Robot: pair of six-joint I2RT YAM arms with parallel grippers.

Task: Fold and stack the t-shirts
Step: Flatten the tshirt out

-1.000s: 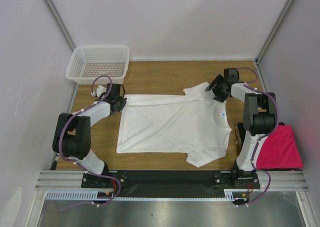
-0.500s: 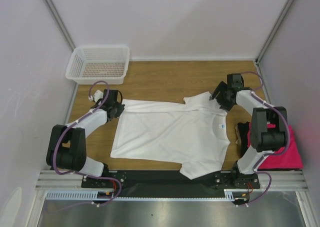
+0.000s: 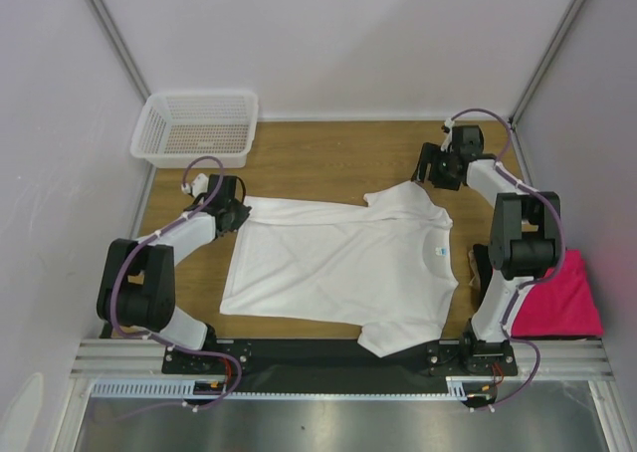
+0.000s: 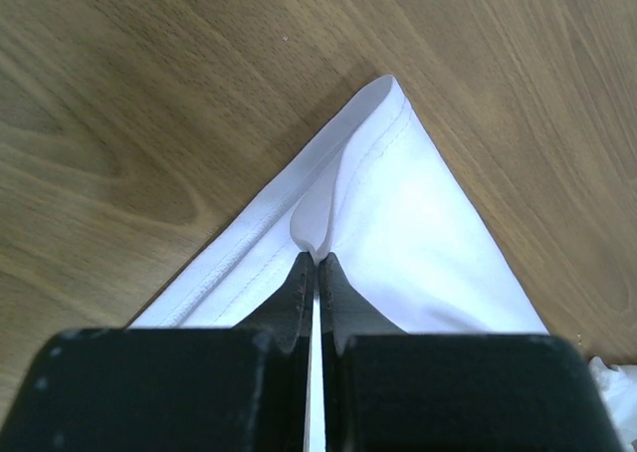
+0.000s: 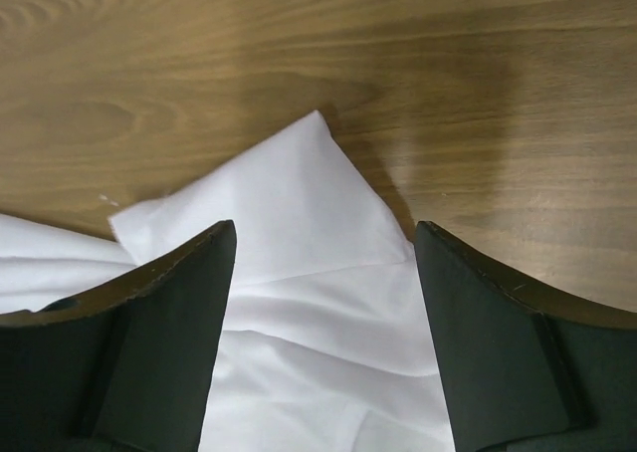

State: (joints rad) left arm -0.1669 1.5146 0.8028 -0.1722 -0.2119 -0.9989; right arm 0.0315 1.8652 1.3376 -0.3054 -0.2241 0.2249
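The large white t-shirt lies spread flat on the wooden table, collar and small blue-white tag to the right. My left gripper is shut on the shirt's far left hem corner, pinching a fold of cloth. My right gripper is open above the far sleeve, its fingers apart over the cloth, holding nothing. The magenta-pink t-shirt lies at the right edge. A bit of black cloth shows beside the right arm.
A white mesh plastic basket stands at the far left corner. Grey walls close the table on three sides. The bare wood shows behind the shirt.
The shirt was drawn toward the near edge and flattened. My right gripper stayed open over the far sleeve and rose a little. My left gripper kept its hold on the hem corner.
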